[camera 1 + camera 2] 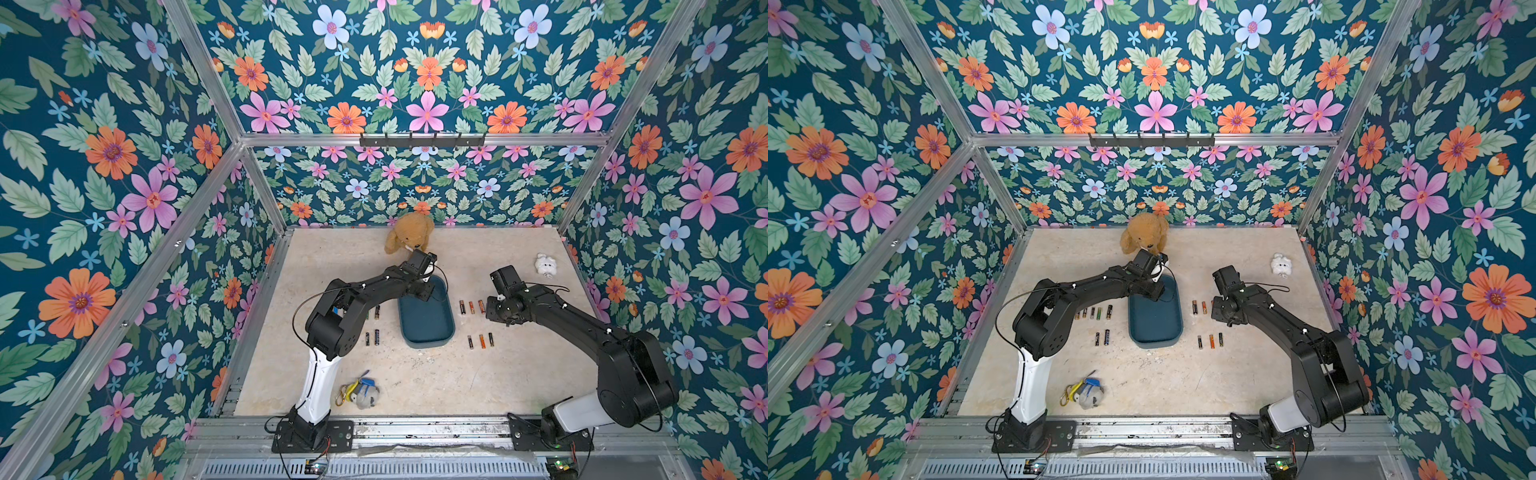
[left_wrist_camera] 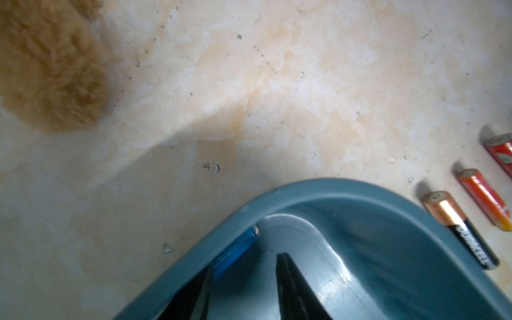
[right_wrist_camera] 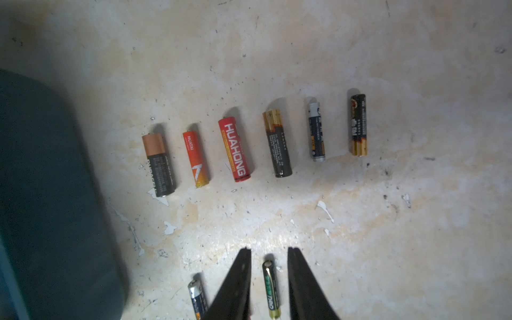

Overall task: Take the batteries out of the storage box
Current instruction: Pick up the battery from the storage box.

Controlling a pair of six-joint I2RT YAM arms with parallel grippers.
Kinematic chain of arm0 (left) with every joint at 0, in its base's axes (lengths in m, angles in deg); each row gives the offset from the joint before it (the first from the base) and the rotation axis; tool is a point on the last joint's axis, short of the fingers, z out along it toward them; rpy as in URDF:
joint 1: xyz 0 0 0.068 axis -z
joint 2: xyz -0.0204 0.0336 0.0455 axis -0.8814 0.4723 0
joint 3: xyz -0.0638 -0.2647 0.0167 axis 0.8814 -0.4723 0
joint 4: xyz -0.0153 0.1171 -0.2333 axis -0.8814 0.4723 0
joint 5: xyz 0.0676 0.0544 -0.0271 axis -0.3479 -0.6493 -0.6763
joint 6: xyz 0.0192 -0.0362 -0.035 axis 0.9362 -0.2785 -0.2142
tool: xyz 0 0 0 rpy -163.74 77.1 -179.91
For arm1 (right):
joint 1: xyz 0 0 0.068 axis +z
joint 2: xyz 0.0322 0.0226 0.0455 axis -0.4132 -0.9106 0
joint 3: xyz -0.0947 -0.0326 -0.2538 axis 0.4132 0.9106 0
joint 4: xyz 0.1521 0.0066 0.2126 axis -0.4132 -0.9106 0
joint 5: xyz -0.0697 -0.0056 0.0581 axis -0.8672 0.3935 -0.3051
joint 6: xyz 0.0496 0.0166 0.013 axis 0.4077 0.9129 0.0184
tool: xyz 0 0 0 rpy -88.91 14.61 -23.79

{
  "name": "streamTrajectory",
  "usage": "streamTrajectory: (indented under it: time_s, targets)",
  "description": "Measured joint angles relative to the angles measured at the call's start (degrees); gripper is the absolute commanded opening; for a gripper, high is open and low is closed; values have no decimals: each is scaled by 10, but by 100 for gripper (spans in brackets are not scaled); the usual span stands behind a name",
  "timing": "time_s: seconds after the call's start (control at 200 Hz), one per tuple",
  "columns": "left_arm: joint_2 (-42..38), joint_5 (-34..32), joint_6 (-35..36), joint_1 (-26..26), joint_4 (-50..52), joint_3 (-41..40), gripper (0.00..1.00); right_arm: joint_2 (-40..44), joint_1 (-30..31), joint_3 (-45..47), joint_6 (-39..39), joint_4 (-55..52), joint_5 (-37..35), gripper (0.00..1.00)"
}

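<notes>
The teal storage box (image 1: 428, 328) lies mid-table. My left gripper (image 2: 245, 261) reaches into the box's far end, near the bear, and is open. A blue battery (image 2: 235, 252) lies along the box wall just ahead of one finger, not gripped. Several batteries lie in rows on the table left (image 1: 1099, 312) and right (image 1: 471, 306) of the box. My right gripper (image 3: 268, 249) hovers open over the right-hand rows. Its fingers straddle a green-and-black battery (image 3: 270, 288) that rests on the table, with a gap on each side. A row of several batteries (image 3: 235, 149) lies beyond.
A brown teddy bear (image 1: 409, 239) sits just behind the box, close to my left wrist. A small white plush (image 1: 545, 264) lies at the back right. A keychain bundle with a yellow carabiner (image 1: 357, 392) lies near the front left. Floral walls close in three sides.
</notes>
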Motion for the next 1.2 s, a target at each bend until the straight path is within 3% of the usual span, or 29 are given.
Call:
streamTrajectory:
  time_s: [0.35,0.755,1.2]
  targets:
    - [-21,-35,32,23,-37,-52,45,0,0,6,-1,4,2,29]
    - [-7,-43,49,23,-49,-46,46,0,-1,7,-1,5,2,29]
    - [-53,-57,64,24,-83,-73,47,0,-1,9,-1,8,7,29]
